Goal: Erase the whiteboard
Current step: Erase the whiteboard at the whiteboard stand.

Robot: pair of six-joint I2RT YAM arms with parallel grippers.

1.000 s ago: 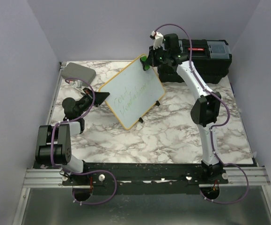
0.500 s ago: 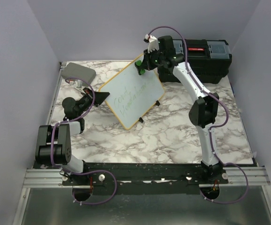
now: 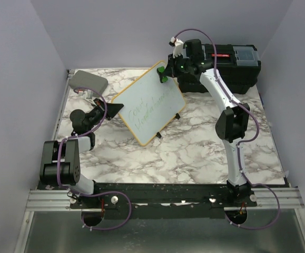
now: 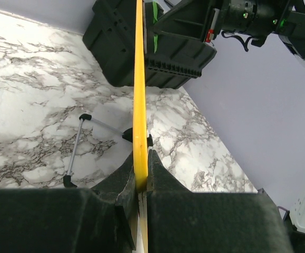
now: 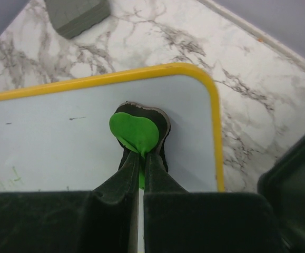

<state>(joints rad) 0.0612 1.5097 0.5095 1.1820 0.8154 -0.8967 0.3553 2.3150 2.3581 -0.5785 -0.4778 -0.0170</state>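
— What was set on the table [image 3: 194,153]?
— The whiteboard [image 3: 149,103], tilted, its yellow edge clamped in the closed left tool [image 4: 140,179].
— Which step was judged in hand?
— Wiping: a green eraser [image 5: 134,132], pinched in the closed right tool [image 5: 141,158], was laid against the board's top corner. A sweep toward the left tool, over the writing [image 3: 148,112], was called for.

Counted: one white rectangular board with a yellow frame [image 3: 149,103], one black plastic toolbox [image 3: 236,68], one grey rounded case [image 3: 88,81], one green round eraser pad [image 5: 135,132]. Robot arms, two: left arm [image 3: 62,158], right arm [image 3: 231,124].
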